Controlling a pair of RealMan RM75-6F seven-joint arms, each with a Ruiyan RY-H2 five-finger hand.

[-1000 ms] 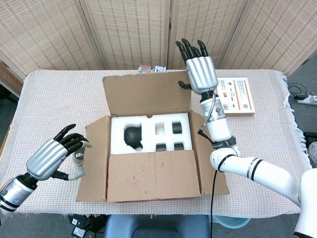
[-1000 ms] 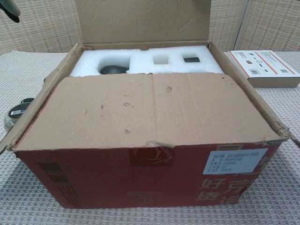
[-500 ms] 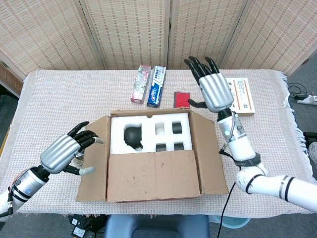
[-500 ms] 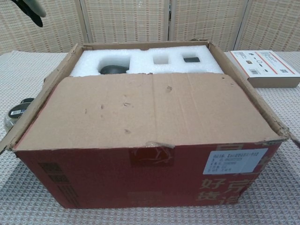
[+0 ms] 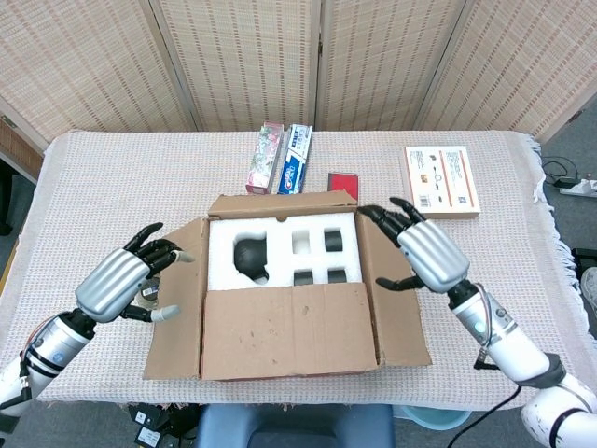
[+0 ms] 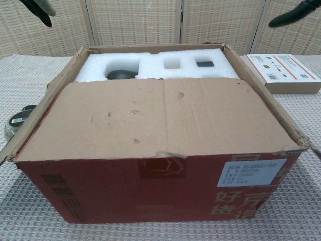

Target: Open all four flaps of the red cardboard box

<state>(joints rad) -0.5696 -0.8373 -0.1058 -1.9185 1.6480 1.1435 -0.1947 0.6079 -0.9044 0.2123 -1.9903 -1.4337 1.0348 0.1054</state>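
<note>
The right hand (image 5: pixel 431 256) hovers with fingers spread, grasping nothing, above the box's right flap (image 5: pixel 392 289). At nine o'clock of the red cardboard box (image 6: pixel 150 186), the left hand (image 5: pixel 121 283) is likewise released. The near flap (image 5: pixel 291 329) lies folded over the white foam insert (image 5: pixel 284 245) (its far part exposed), mid-table.
</note>
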